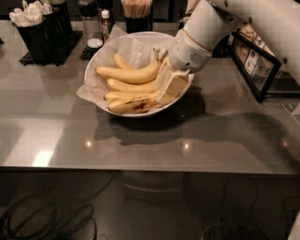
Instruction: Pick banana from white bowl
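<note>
The white bowl [92,64], lined with crinkled white paper, stands on the grey table and holds several bananas. The banana [132,106] with dark brown bruise patches lies at the front of the bowl, its right end under the gripper. Cleaner yellow bananas [129,75] lie behind it. My gripper [170,87] reaches down from the upper right into the right side of the bowl and sits on or just above the bananas' right ends. The white arm hides the bowl's right rim.
A black holder with white packets [40,28] stands at the back left. Shakers and a small bottle [98,23] and a cup of sticks [137,11] stand behind the bowl. A black-framed rack [255,61] stands at the right. The table's front edge runs along the lower part of the view.
</note>
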Robot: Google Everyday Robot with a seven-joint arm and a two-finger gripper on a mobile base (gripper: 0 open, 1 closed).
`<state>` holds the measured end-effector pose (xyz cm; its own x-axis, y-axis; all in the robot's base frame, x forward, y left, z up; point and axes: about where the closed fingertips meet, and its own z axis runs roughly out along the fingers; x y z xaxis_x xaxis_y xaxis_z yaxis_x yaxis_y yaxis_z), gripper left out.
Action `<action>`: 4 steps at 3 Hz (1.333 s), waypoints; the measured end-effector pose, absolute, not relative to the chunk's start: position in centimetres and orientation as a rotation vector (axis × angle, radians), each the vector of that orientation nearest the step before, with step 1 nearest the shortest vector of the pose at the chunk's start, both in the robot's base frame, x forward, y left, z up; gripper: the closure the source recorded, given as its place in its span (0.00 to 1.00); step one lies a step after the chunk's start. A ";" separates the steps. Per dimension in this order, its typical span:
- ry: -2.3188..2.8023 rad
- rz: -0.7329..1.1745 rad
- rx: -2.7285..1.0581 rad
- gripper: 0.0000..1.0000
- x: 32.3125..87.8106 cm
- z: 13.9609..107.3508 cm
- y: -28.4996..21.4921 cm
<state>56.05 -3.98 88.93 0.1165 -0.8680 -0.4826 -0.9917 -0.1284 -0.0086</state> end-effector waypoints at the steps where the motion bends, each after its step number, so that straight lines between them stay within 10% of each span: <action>1: 1.817 0.525 -2.072 0.86 56.0 88.9 -4.0; 4: 1.821 0.421 -2.040 1.00 54.3 90.5 -4.6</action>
<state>54.32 -4.56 90.48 0.1186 -0.8812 -0.4576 -0.9926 -0.0941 -0.0762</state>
